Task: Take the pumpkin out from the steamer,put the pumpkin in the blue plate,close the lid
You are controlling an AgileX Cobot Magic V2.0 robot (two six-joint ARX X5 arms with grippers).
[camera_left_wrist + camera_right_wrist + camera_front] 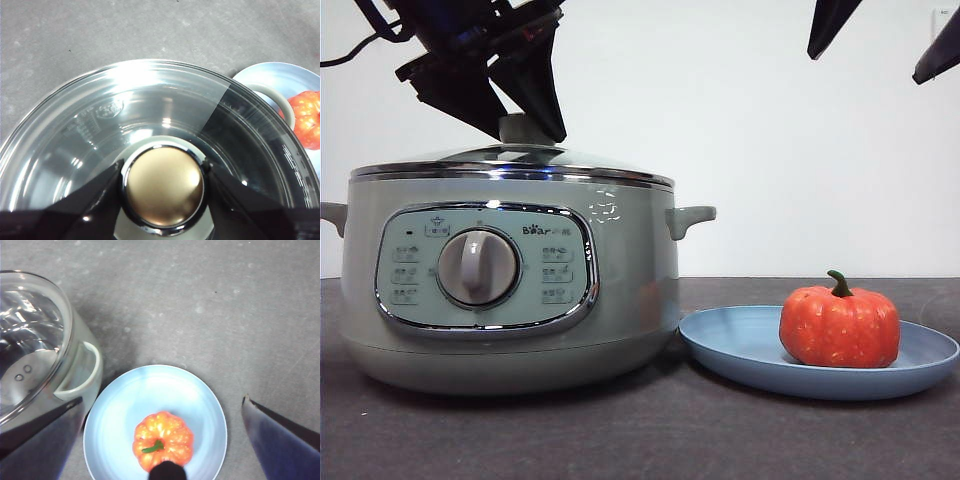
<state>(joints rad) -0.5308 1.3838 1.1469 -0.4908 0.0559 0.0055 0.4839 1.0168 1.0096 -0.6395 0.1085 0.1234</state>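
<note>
I see the lid (510,165) seated on the steamer (510,290), w/ my left gripper (163,186) down over it, jaws closed on the knob (164,186), gripping it. Pumpkin (840,328) sits upright on the blue plate (740,345) next to the pot. Right gripper (165,440) hangs above the plate, jaws spread wide, holding nothing.

Open table (620,440) near the front and far behind the blue plate (740,345). Blocked at left by the steamer (620,290), rim touching the plate. Clear above the pumpkin (840,328); right gripper (160,440) high, spread wide.
</note>
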